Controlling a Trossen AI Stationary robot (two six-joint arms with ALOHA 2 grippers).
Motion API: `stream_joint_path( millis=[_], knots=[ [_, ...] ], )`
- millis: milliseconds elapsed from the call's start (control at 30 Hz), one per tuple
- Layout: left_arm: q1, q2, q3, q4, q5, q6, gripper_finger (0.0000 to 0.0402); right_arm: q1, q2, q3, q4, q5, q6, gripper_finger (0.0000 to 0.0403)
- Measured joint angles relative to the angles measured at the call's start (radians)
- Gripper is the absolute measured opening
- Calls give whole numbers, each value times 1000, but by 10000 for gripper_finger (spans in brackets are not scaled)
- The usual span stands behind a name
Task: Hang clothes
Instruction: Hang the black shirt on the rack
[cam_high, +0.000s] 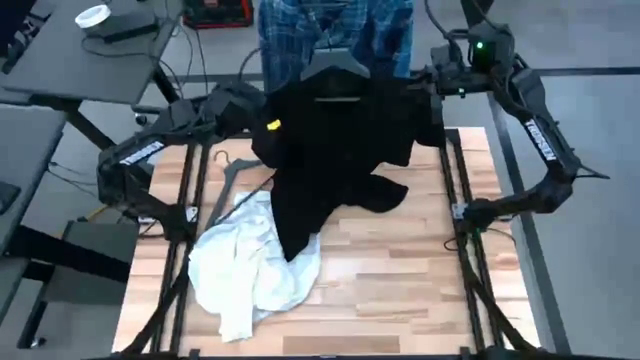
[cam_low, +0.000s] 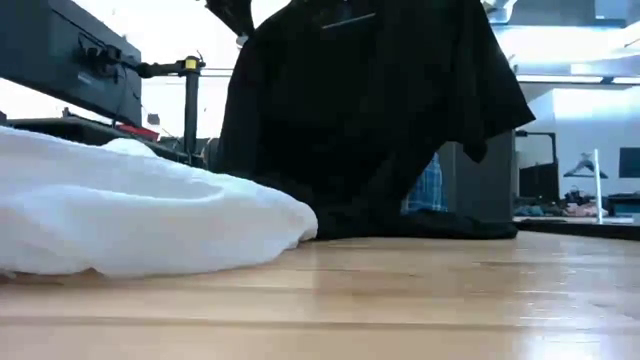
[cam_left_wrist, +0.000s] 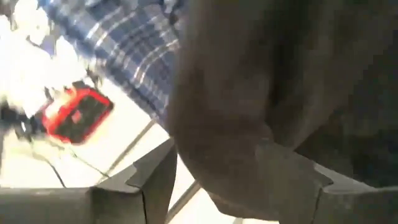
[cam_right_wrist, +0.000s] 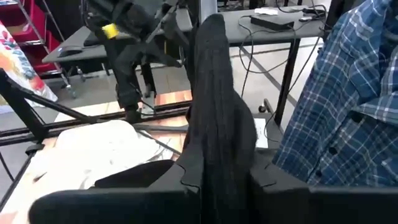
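Note:
The black top (cam_high: 335, 150) hangs between my two grippers above the table's far half, a dark hanger (cam_high: 335, 68) at its collar. Its lower part (cam_low: 400, 222) rests on the wood. My left gripper (cam_high: 264, 128) is open at the top's left shoulder, with a fold of black cloth (cam_left_wrist: 236, 124) between its fingers. My right gripper (cam_right_wrist: 225, 180) is shut on the top's right side. The white top (cam_high: 250, 262) lies crumpled on the near left of the table. The plaid shirt (cam_high: 335, 28) hangs beyond the far edge. My left gripper stands open around a hanging fold of the black top; whether a finger (cam_left_wrist: 289, 171) touches the cloth I cannot tell. My right gripper pinches a bunched upright fold of the black top (cam_right_wrist: 217, 140) between its two fingers, coming nearly level from the table's right. Several layers are gathered there, and the cloth runs up out of the fingers and hangs down toward the table.
A second dark hanger (cam_high: 235, 175) lies on the table beside the white top. Black frame rails (cam_high: 460, 230) run along the table's left and right sides. Bare wood (cam_high: 400, 280) shows at the near right. Desks and a red case (cam_left_wrist: 74, 115) stand beyond the table.

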Motion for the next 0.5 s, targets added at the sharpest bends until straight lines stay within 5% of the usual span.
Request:
stream_joint_path(
  millis=[367, 500],
  knots=[
    [16, 75, 0, 117, -23, 6, 193, -1, 0, 0, 3, 7, -5, 30],
    [21, 77, 0, 64, -103, 8, 106, 0, 0, 0, 2, 7, -4, 30]
  ],
)
